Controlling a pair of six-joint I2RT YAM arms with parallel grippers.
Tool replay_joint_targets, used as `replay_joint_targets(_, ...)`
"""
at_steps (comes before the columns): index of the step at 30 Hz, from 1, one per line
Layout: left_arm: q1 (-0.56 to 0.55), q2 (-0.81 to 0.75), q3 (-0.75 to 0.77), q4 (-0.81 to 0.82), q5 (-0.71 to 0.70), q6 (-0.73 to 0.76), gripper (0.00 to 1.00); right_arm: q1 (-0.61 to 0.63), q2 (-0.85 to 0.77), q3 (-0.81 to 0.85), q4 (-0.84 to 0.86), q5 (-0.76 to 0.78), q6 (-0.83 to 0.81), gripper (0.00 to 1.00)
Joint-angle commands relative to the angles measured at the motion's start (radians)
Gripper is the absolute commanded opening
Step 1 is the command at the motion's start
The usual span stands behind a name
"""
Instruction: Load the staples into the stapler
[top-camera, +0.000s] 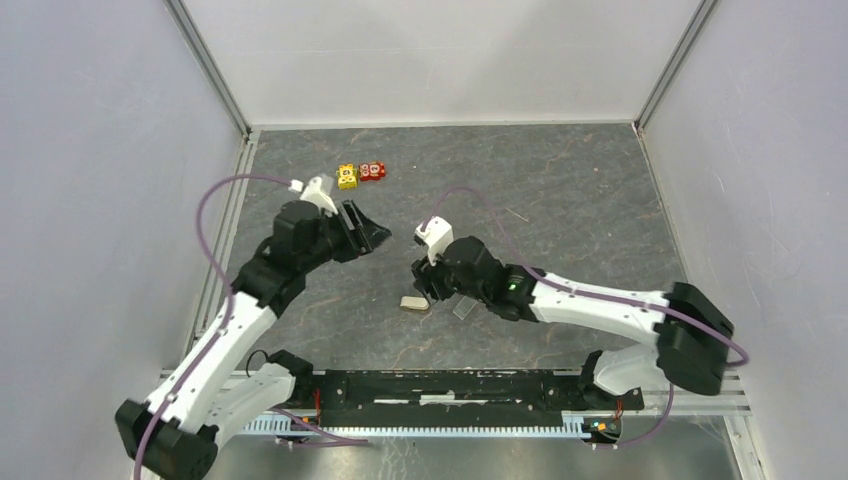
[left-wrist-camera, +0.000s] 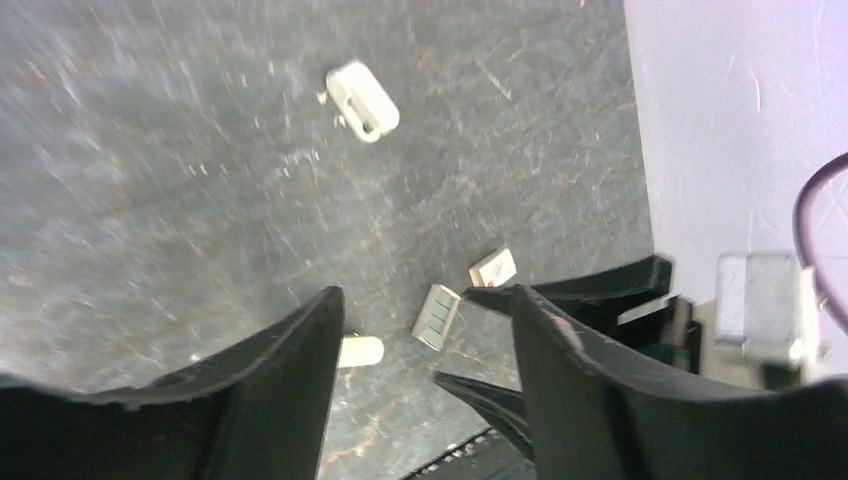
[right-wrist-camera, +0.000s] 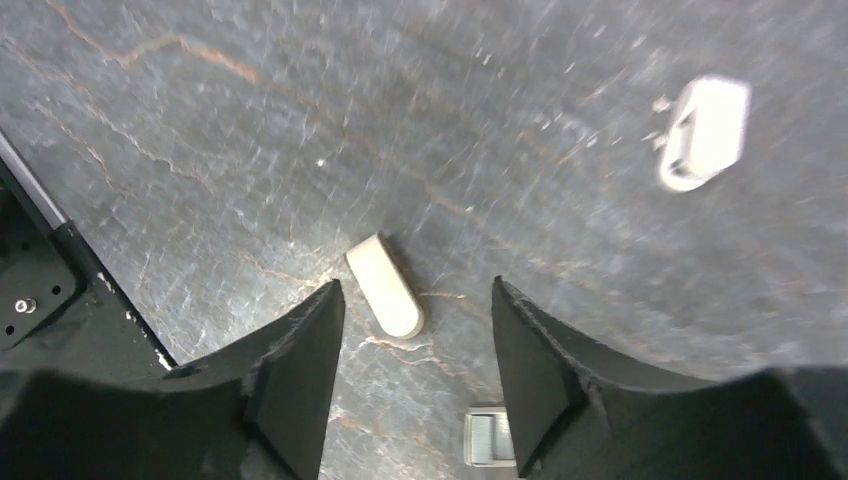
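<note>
Lying far from table (top-camera: 580, 190) edges, stapler (top-camera: 413, 303)

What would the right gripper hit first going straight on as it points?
Probably the cream rounded plastic stapler, lying on the dark table directly ahead of the open right gripper; depth is unclear.

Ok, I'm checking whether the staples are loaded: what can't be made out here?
Right wrist: the stapler shows only its smooth shell; inside hidden.
Left wrist: the stapler sits half behind a finger of the left pincer.
Right wrist: the grey strip is cut by the bottom edge and the right pincer.
Right wrist: the white object is motion-blurred, unidentifiable.
Top view: stapler detail too small.
</note>
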Motion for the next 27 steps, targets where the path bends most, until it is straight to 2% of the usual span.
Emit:
replay_joint_targets(1, 0.004, -0.097, 0.153, -0.240, -0.114, 0.230, 0.75, -0.005, -0.164, 0.078, -0.172, 0.115, -0.055, 0.72)
replay_joint_targets(4, 0.003, -0.161, 0.219, -0.286, -0.111, 0.324, 0.90, -0.004, -0.285, 0.073, -0.238, 0.184, -0.060, 0.98)
replay_joint_targets(6, 0.003, -0.206, 0.245, -0.303, -0.094, 0.377, 0.99, -0.004, -0.372, 0.060, -0.280, 0.249, -0.048, 0.98)
replay_joint_targets(11, 0.002, -0.313, 0.257, -0.317, -0.044, 0.467, 1.00, -0.003, -0.600, -0.015, -0.332, 0.403, 0.002, 0.98)
replay_joint_targets(17, 0.003, -0.399, 0.255, -0.362, -0.005, 0.471, 1.00, -0.004, -0.821, -0.107, -0.380, 0.524, 0.108, 0.98)
replay_joint_targets(21, 0.003, -0.445, 0.241, -0.365, 0.011, 0.432, 1.00, -0.004, -0.883, -0.120, -0.418, 0.584, 0.156, 0.98)
replay_joint_targets(27, 0.003, -0.489, 0.200, -0.314, 0.011, 0.405, 1.00, -0.004, -0.871, -0.088, -0.454, 0.608, 0.157, 0.98)
